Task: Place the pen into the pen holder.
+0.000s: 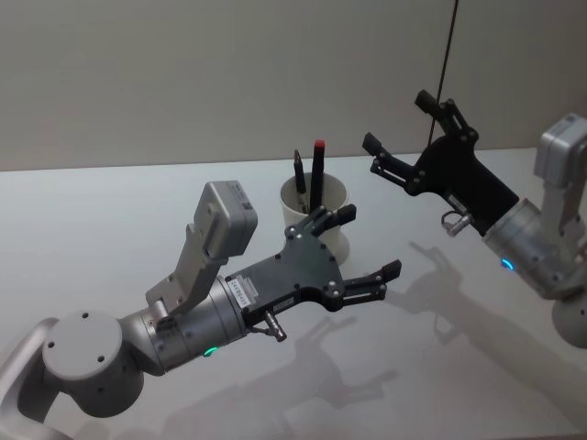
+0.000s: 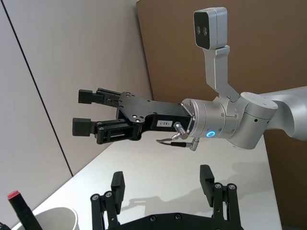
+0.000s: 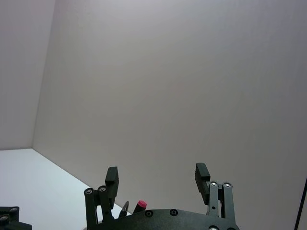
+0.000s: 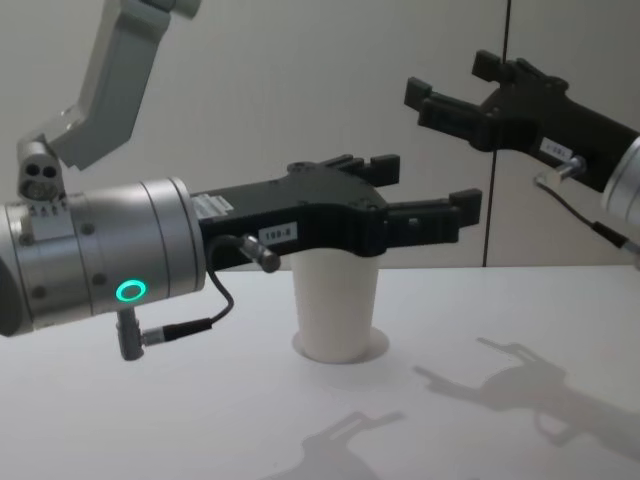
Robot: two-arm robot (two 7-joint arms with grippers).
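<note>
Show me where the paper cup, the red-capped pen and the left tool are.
paper cup (image 4: 335, 310), chest view, on its side wall.
red-capped pen (image 1: 317, 174), head view, on its shaft.
left tool (image 1: 370, 246), head view, between its fingertips.

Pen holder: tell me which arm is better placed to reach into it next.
Left, probably. The left gripper hovers open right beside the pen holder, which holds two pens. The right gripper, also open, hangs higher and farther off.

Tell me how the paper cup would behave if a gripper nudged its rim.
The white paper cup looks thin and light, so it would likely slide or dent. Two pens stand tall above its rim, probably making it top-heavy and apt to tip. Its narrower base adds to that.
</note>
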